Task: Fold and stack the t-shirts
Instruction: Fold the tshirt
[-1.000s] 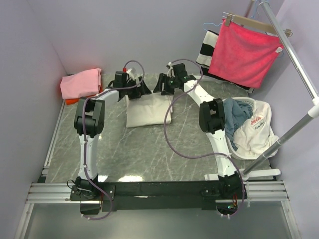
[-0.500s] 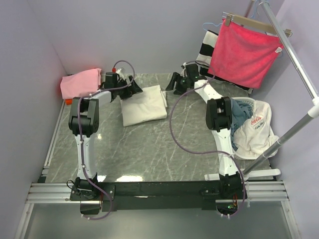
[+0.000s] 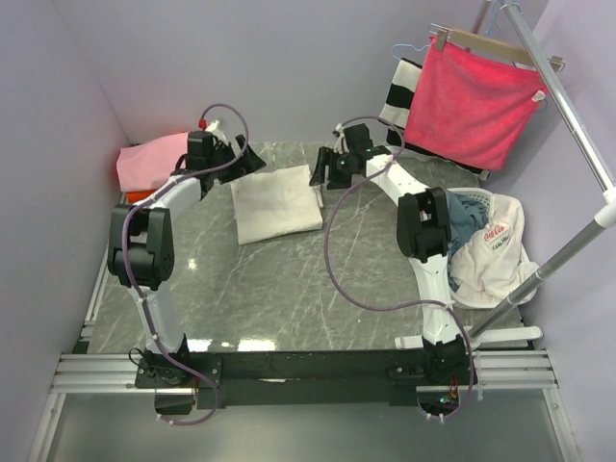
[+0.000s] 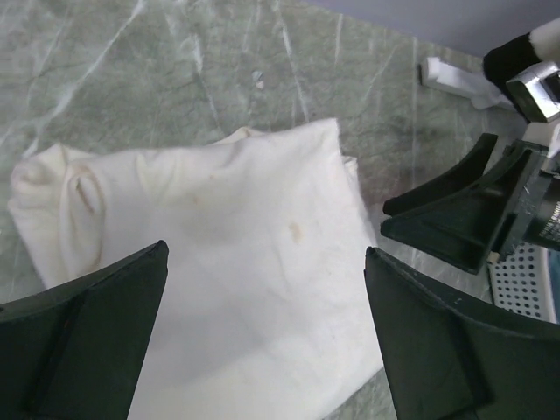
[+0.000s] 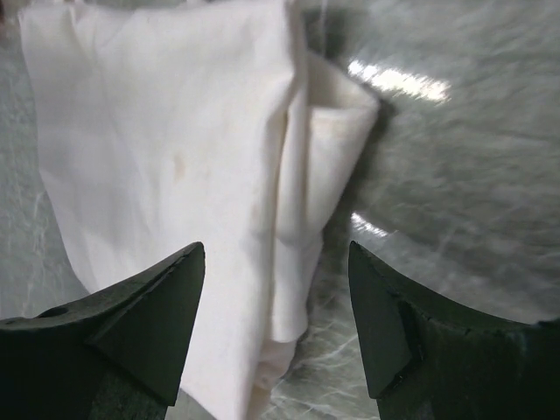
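Observation:
The cream t-shirt [image 3: 277,202] lies folded in a rough rectangle on the grey marble table [image 3: 289,289], with a narrower flap [image 5: 328,149] along one side. My left gripper [image 3: 245,159] hovers open just off its far left corner; the cream t-shirt [image 4: 227,262] lies well below the left gripper [image 4: 264,249]. My right gripper [image 3: 322,173] stands open at the shirt's right edge, and the cream cloth [image 5: 175,157] lies under the right gripper [image 5: 276,246], untouched. A folded pink t-shirt [image 3: 146,162] rests at the far left, an orange-red edge [image 3: 173,138] under its front side.
A white laundry basket [image 3: 500,289] with blue and white clothes sits at the right. A bright red cloth [image 3: 472,101] hangs on a wooden hanger from a metal rack [image 3: 568,96], with a black-and-white striped cloth [image 3: 397,96] behind it. Lilac walls close in on all sides.
Both grippers have come off the cream shirt. The left arm rose and moved slightly left; the right gripper pulled away, then came back to the shirt's right edge. The shirt shifted slightly left.

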Controlling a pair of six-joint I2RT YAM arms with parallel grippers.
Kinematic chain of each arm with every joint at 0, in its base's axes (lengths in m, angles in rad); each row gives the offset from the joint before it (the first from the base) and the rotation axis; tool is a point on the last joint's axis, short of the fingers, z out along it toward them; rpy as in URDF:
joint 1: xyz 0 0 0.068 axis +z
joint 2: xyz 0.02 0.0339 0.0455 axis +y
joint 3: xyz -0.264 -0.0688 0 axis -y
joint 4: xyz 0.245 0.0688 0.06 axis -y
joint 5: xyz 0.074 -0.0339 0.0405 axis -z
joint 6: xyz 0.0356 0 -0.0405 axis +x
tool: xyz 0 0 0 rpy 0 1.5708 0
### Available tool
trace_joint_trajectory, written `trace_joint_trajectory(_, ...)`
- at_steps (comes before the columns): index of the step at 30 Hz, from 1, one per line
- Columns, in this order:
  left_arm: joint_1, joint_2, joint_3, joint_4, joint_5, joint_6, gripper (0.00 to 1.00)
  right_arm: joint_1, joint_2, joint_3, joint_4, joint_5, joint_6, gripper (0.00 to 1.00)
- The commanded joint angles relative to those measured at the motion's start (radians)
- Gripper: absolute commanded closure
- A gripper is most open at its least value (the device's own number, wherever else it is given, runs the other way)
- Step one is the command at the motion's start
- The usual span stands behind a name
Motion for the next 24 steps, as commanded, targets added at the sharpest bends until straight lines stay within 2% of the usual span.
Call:
trace_joint_trajectory(1, 0.005, -0.019, -0.107, -0.03, -0.046, -0.008, 0.01, 0.037, -0.024, 0.037, -0.064, 0.017, -0.045, 0.27)
trace_joint_trajectory(5, 0.003, 0.029, -0.142, -0.011, -0.049, -0.019, 0.01, 0.049, -0.003, 0.044, -0.069, 0.015, -0.046, 0.27)
trace_joint_trajectory(11, 0.002, 0.112, -0.061, -0.085, -0.124, 0.005, 0.01, 0.054, 0.028, 0.055, -0.082, 0.015, -0.046, 0.27)
trace_joint_trajectory(14, 0.002, 0.106, -0.032, -0.114, -0.203, 0.013, 0.01, 0.054, 0.036, 0.055, -0.084, 0.015, -0.046, 0.27)
trace_joint_trajectory(19, 0.0, 0.011, -0.081, -0.068, -0.281, 0.022, 0.01, 0.054, 0.045, 0.055, -0.089, 0.025, -0.048, 0.27)
trace_joint_trajectory(24, 0.0, 0.058, -0.012, -0.101, -0.307, 0.044, 0.01, 0.054, 0.077, 0.097, -0.098, 0.014, -0.043, 0.27)
